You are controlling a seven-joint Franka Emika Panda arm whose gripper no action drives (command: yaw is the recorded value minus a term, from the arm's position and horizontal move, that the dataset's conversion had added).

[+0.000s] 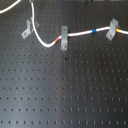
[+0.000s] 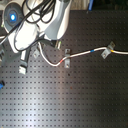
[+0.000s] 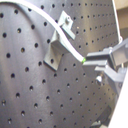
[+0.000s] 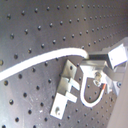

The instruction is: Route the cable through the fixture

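The cable (image 1: 80, 34) is white with red, blue and yellow-orange bands. In the first exterior view it comes down from the top edge, passes just right of the fixture (image 1: 26, 29), and runs through the narrow upright clip (image 1: 63, 38) and the slimmer slanted clip (image 1: 112, 29). The fixture is the broad slanted two-pronged clip at the first exterior view's left. In both wrist views my gripper (image 3: 86, 61) (image 4: 90, 59) is shut on the cable (image 3: 62, 37) (image 4: 40, 59) close to the fixture (image 3: 59, 44) (image 4: 65, 90). The cable does not lie between the prongs.
The black perforated board (image 1: 65, 90) fills both exterior views. In the second exterior view the white arm (image 2: 45, 22) with its dark hoses covers the upper left and hides the gripper. The upright clip (image 2: 66, 57) and the slimmer clip (image 2: 106, 51) stand to the second exterior view's right.
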